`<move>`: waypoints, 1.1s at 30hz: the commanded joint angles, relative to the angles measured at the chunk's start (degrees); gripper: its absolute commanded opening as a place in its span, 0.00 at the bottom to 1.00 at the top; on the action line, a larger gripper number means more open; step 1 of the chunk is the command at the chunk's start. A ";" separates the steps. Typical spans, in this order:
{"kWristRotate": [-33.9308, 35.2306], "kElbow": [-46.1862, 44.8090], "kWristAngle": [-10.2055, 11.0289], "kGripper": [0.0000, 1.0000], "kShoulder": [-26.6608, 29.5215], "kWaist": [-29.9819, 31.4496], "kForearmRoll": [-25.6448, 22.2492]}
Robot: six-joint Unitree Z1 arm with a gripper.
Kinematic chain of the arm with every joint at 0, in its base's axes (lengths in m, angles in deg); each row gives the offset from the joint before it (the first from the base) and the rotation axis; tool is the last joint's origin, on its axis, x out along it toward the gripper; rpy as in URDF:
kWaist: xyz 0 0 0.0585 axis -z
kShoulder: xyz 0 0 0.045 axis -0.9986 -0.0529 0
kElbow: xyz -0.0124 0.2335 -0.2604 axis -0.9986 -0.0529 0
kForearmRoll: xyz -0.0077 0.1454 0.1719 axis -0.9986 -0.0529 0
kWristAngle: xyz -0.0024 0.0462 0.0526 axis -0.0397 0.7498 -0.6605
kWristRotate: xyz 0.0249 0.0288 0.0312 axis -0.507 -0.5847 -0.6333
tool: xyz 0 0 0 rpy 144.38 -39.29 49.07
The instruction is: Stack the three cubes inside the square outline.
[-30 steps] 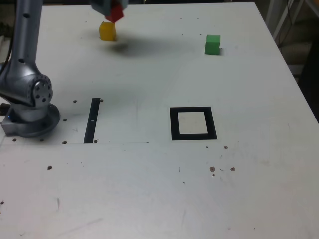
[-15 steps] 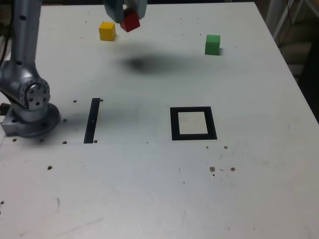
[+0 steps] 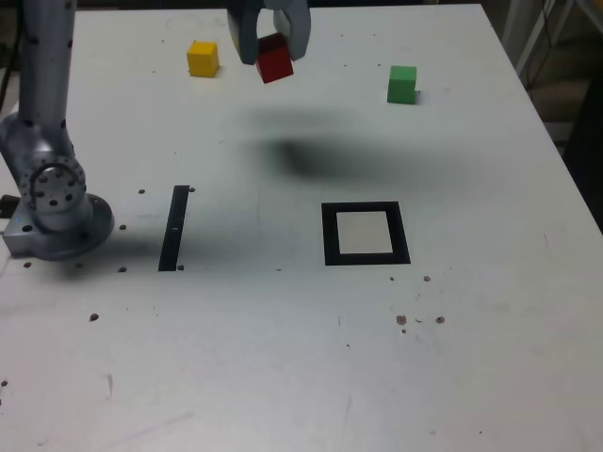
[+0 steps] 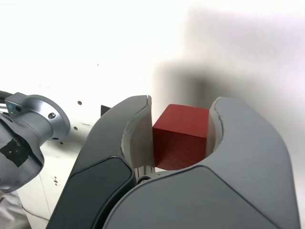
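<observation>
Gripper [image 3: 272,45]: closed on red cube [image 3: 274,60], upper centre, airborne.
Handling: judged rigid, light; opposite flat faces are held.

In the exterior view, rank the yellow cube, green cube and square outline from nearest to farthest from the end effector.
End effector grips the red cube.
1. Yellow cube, toward the view's left.
2. Green cube, toward the right.
3. Square outline, well below in the picture.
</observation>
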State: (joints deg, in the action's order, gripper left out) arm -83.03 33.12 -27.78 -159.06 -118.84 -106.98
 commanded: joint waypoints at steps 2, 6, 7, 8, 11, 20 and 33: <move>1.32 -0.82 0.13 0.35 0.91 2.90 -0.42; 3.47 -2.00 0.29 0.35 1.36 7.40 -0.42; 4.06 -2.23 0.35 0.35 1.43 8.56 -0.42; 4.64 -2.41 0.40 0.35 1.46 9.72 -0.42; 6.25 -2.59 0.54 0.35 1.42 13.03 -0.42; 8.46 -0.51 0.50 0.35 -0.81 20.54 -0.65; 11.54 2.47 0.08 0.35 -5.85 28.24 -0.76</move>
State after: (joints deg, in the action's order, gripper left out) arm -71.77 35.41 -27.60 -164.48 -91.07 -107.14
